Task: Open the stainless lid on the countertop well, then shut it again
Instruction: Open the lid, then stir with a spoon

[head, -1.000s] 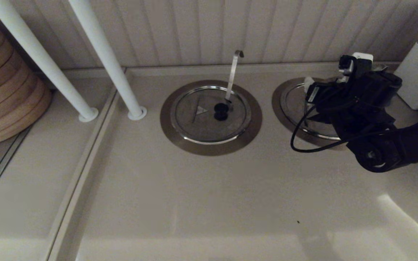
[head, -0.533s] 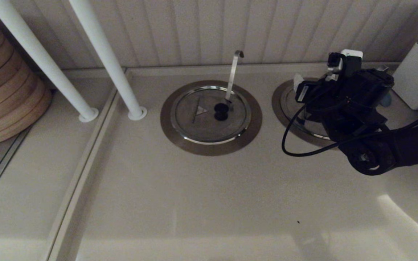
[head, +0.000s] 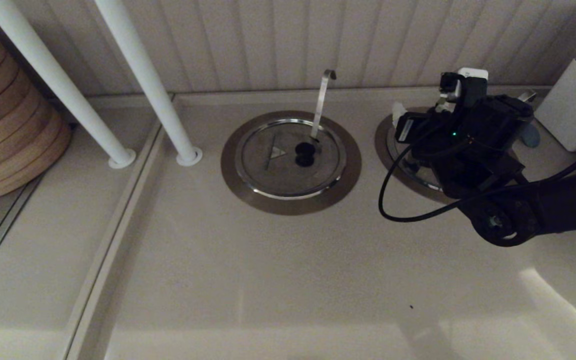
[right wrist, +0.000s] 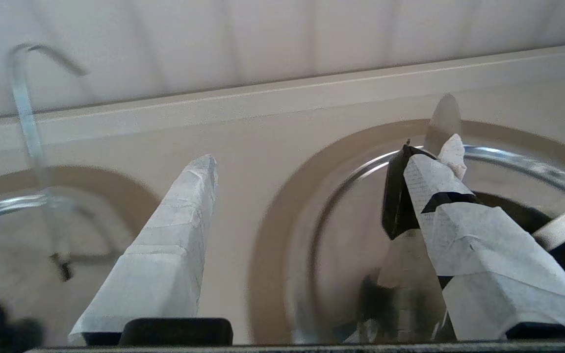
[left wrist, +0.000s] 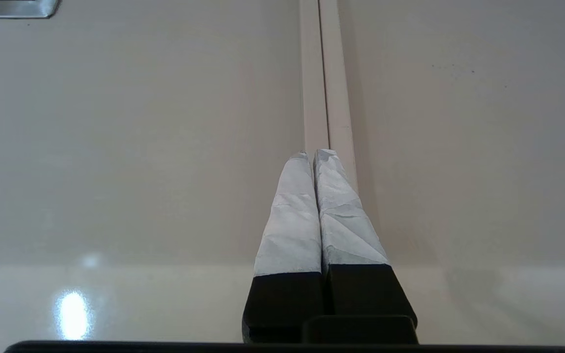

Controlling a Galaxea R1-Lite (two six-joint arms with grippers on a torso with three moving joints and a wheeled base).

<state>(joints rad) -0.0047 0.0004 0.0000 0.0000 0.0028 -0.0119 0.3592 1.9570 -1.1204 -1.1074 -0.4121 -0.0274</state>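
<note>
Right gripper (right wrist: 307,162) hangs low over the countertop well (head: 390,132) at far right, fingers spread wide, holding nothing. The stainless lid (right wrist: 508,162) sits beneath it. Left gripper (left wrist: 312,154) parked, fingers together.

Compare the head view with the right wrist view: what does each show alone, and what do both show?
Head view only: the wooden stack, two white poles, and the twin lid's black knob.

Both: the right gripper, its jaws open, near the stainless lid; the hook-tipped handle and the countertop well.
</note>
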